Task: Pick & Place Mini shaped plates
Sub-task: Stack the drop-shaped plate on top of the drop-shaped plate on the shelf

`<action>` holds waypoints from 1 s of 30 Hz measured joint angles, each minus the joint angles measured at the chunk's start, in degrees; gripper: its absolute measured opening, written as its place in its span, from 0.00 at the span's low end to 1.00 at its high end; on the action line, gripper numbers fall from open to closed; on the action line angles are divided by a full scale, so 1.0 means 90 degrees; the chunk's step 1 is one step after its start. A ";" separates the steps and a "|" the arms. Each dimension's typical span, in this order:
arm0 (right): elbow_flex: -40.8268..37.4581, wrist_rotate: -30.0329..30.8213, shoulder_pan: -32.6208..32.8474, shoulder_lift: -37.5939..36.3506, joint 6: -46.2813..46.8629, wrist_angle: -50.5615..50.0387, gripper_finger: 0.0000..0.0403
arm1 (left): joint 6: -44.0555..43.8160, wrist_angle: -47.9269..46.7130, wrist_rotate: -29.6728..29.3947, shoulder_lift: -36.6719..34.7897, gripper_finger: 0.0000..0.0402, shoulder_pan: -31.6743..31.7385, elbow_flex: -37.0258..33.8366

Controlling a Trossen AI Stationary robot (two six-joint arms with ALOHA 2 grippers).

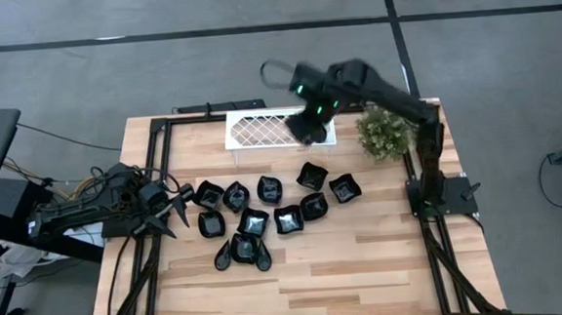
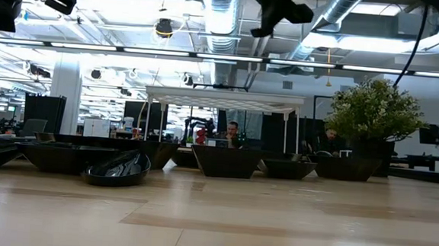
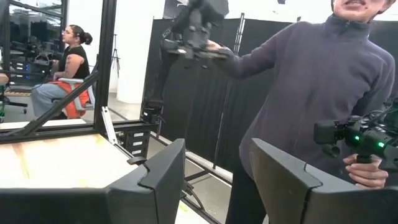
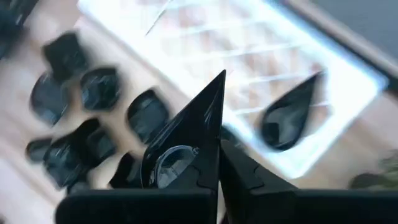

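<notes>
Right gripper (image 4: 219,146): we saw its jaws shut tight, holding a teardrop plate, above the white tray (image 1: 250,130).
Left gripper (image 1: 179,211): jaws wide, at the desk's (image 1: 365,260) left edge.
Plates (image 1: 275,215): we saw most on the desk; a teardrop plate (image 4: 287,117) lay in the tray.

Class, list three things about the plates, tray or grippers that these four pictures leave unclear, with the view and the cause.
- High view: the right gripper hides part of the white lattice tray.
- Right wrist view: the teardrop plate on the tray is blurred.
- Low view: near black plates hide those behind them, so there is no count.
</notes>
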 joint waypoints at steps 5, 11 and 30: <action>0.0001 -0.0185 -0.0852 -0.0182 -0.0507 -0.0001 0.00 | -0.0002 0.0020 0.0000 -0.0002 0.45 -0.0001 0.0000; -0.0272 -0.0461 -0.1403 -0.0179 -0.0975 -0.0001 0.00 | -0.0002 0.0062 0.0000 -0.0002 0.45 -0.0002 0.0000; -0.2095 -0.0311 -0.1349 -0.0174 -0.0979 0.0414 0.00 | -0.0002 0.0095 0.0000 -0.0002 0.45 0.0000 0.0000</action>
